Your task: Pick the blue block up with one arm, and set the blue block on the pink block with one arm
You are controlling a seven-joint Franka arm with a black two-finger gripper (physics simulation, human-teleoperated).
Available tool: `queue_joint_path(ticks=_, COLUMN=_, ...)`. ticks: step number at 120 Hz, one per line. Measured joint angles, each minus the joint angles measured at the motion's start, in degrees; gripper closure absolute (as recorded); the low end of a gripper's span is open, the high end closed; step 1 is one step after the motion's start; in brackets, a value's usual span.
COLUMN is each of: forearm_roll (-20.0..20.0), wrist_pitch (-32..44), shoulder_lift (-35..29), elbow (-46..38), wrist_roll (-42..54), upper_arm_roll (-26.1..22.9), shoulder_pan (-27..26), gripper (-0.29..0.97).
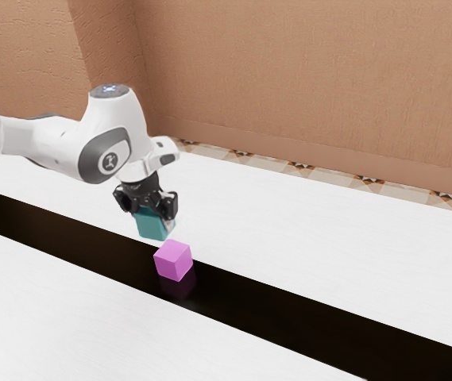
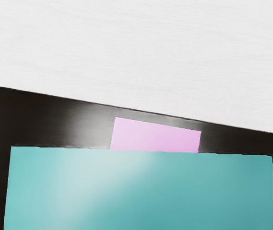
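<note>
I read the gripper (image 1: 148,209) as clamped on the blue block (image 1: 152,228), one finger on each side, with the block held clear of the table (image 1: 329,230). The blue block hangs close above the pink block (image 1: 172,259) and slightly toward the exterior view's left of it. The pink block rests on the table's black strip (image 1: 289,311); in the wrist view the held block covers part of it.

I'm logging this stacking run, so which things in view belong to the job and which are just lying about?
Part of the job: teal-blue cube, clamped in the black two-finger gripper; small pink cube, on the glossy black strip.
Just surroundings: white tabletop; tan wall; patterned floor tiles.
</note>
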Motion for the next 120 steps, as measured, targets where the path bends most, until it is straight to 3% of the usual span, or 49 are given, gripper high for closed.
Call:
queue_joint_path(ticks=32, forearm_roll=1.5, wrist_pitch=-0.2, shoulder_lift=6.1, elbow=3.4, wrist_roll=-0.2, upper_arm_roll=-0.3, shoulder_pan=1.4, gripper=0.32)
queue_joint_path(ticks=120, forearm_roll=1.8, wrist_pitch=5.2, shoulder_lift=8.9, elbow=3.5, wrist_roll=5.6, upper_arm_roll=-1.6, shoulder_pan=1.4, gripper=0.32)
